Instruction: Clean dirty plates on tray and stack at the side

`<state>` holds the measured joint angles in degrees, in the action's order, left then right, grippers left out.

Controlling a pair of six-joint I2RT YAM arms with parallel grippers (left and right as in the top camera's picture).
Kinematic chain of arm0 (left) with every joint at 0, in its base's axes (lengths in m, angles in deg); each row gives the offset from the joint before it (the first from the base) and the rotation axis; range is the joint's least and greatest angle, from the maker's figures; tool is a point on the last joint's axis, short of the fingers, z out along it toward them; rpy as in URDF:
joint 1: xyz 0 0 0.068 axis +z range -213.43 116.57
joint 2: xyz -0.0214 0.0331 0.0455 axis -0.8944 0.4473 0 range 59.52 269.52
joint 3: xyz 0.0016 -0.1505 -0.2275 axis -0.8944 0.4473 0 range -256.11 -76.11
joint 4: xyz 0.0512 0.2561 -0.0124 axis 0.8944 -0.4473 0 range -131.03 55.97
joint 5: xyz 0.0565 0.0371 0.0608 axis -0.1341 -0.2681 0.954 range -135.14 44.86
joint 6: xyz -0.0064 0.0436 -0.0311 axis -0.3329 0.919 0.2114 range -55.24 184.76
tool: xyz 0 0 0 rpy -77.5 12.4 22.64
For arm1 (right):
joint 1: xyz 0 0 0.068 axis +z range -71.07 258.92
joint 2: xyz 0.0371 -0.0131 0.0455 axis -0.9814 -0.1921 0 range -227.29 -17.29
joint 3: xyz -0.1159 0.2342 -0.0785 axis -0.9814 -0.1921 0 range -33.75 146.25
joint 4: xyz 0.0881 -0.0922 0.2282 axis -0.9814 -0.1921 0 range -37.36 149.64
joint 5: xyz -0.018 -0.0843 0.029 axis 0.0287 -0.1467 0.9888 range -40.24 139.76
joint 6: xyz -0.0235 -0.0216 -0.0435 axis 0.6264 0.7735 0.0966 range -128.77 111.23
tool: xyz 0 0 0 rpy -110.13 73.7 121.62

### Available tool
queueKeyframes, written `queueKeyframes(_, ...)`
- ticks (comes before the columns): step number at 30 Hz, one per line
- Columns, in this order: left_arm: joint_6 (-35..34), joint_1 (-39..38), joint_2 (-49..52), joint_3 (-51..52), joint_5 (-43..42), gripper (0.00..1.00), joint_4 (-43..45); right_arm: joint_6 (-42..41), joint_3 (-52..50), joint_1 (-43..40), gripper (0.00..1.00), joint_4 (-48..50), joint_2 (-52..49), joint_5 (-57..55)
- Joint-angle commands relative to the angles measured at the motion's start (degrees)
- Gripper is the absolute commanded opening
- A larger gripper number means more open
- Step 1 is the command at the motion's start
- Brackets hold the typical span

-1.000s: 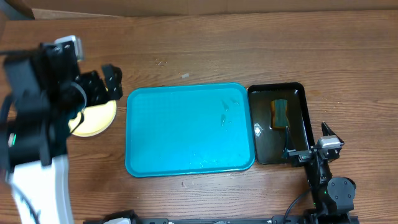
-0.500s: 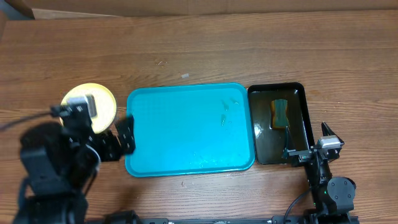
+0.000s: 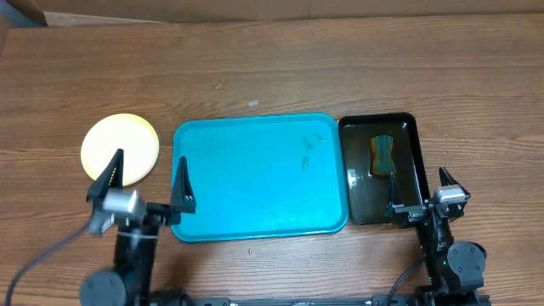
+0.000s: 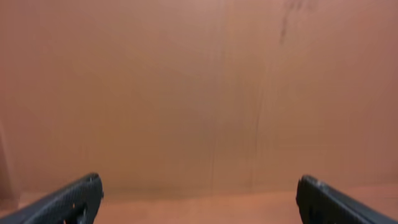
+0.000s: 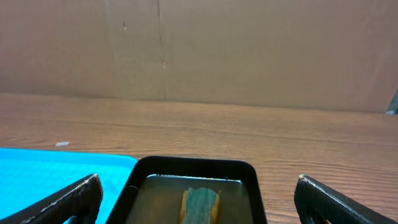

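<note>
Left claw (image 3: 146,180): jaws spread fully wide, nothing between them. From overhead, its left finger tip lies over the middle of the pale yellow plate (image 3: 120,147) and its right finger tip over the left rim of the turquoise tray (image 3: 255,229). Contact with either cannot be told. The plate sits on the bench (image 3: 340,68) ahead and left of this claw. The tray is ahead and to its right, just beside the plate but apart from it. Whether other plates lie under the yellow one cannot be told from above. The left wrist view shows only both finger tips low in the corners and a blurred cardboard wall (image 4: 199,87).

Right claw (image 3: 418,195): also fully open and empty. Its left finger is over the near right corner of the black tray (image 3: 418,144), its right finger over bare bench. A sponge (image 5: 200,204) lies in liquid in that tray, straight ahead between the fingers. The turquoise tray is ahead and to the left.
</note>
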<state>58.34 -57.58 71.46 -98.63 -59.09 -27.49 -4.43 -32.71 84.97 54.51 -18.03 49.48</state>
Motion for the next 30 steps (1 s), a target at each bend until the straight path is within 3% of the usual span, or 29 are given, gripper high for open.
queueKeyframes(1, -0.02, -1.62, -4.94, 7.04, 4.02, 1.0, 7.56, 0.22, -0.59, -0.13, 1.0, 0.31, 0.57, -0.02)
queueKeyframes(7, -0.07, -2.12, -11.69, 14.6, 8.55, 1.0, 10.64, 0.22, -0.59, -0.13, 1.0, 0.31, 0.57, -0.02)
queueKeyframes(17, -1.84, -2.14, -11.74, 22.34, 11.52, 1.0, 10.78, 0.22, -0.59, -0.13, 1.0, 0.33, 0.57, -0.02)
queueKeyframes(26, -1.95, -2.14, -11.76, 22.25, 14.43, 1.0, -10.86, 0.22, -0.59, -0.13, 1.0, 0.31, 0.57, -0.02)
queueKeyframes(30, 2.23, -2.14, -11.76, 22.25, 14.4, 1.0, -10.99, 0.22, -0.59, -0.13, 1.0, 0.31, 0.57, -0.02)
